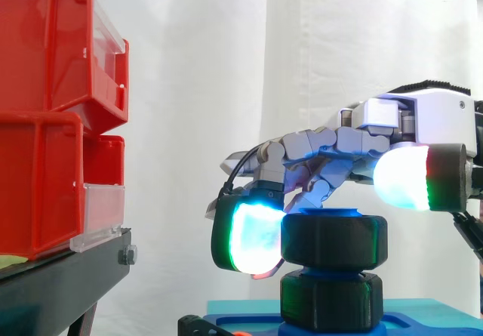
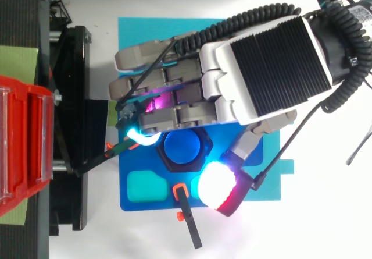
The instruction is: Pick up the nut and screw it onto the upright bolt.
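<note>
Two black nuts (image 1: 334,239), stacked on the blue bolt (image 2: 182,147), lie beneath the hand (image 2: 267,67), whose thumb is above and clear of them, one finger pad touching the upper one's side.

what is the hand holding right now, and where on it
No grip yet on the upper nut, already on the bolt: the hand curls its fingers over it, one pad against its side toward the red bins, thumb above and clear of it.

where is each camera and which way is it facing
Side view: beside the work, level, facing across the nuts and red bins; the hand reaches in from the right.
Top view: overhead, facing down on the bolt; the hand reaches in from the upper right.
Both show the hand over the nuts, and the bins.
</note>
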You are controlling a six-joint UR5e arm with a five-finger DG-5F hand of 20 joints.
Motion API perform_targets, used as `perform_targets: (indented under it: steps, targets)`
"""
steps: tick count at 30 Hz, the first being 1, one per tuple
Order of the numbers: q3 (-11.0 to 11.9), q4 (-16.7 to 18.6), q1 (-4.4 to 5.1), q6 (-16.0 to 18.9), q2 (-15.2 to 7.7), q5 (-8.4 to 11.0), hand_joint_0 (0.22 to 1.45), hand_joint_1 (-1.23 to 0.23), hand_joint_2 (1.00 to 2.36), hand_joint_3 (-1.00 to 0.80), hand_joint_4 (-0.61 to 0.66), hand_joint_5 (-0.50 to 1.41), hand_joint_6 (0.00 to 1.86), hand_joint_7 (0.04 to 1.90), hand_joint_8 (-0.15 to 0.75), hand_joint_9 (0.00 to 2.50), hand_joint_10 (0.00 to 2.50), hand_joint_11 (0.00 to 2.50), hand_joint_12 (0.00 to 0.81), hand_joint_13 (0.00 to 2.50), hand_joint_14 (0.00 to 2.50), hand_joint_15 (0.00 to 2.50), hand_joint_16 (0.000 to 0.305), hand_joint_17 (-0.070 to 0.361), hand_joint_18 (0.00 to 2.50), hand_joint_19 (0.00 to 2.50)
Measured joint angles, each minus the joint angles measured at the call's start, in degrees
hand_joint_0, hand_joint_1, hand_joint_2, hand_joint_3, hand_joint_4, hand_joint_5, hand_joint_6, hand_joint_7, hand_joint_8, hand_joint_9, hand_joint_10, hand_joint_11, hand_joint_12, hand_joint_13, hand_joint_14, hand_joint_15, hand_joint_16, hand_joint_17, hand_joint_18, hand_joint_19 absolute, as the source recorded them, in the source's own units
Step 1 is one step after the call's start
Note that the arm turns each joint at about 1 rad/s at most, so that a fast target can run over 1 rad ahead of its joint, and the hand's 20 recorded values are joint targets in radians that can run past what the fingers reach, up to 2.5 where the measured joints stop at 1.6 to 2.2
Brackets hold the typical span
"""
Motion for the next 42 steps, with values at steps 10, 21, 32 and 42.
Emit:
perform_targets:
  steps: [10,21,32,42]
  targets:
    - [0.00,0.22,-0.87,-0.23,0.00,-0.80,0.55,-0.17,1.00,-0.50,0.18,0.01,0.55,1.45,0.270,0.91,0.00,0.00,0.221,0.56,0.00,0.00,0.017,0.038,0.18,0.00]
    - [0.08,0.32,-1.64,-0.27,0.01,-1.52,0.55,-0.20,1.00,-0.50,0.10,0.03,0.66,1.22,0.265,1.12,0.00,0.00,0.170,0.72,0.00,0.00,0.011,0.024,0.37,0.00]
    - [2.33,-0.29,-2.23,-0.27,0.00,-2.12,0.55,-0.22,1.00,-0.50,0.09,0.05,0.67,1.21,0.251,1.30,0.00,0.00,0.140,0.84,0.00,0.00,0.006,0.013,0.49,0.00]
    - [4.72,-0.58,-2.28,-0.23,0.00,-2.20,0.53,-0.15,1.00,-0.50,0.28,-0.06,0.50,0.96,0.266,1.07,0.00,0.00,0.213,0.65,0.00,0.00,0.017,0.037,0.27,0.00]
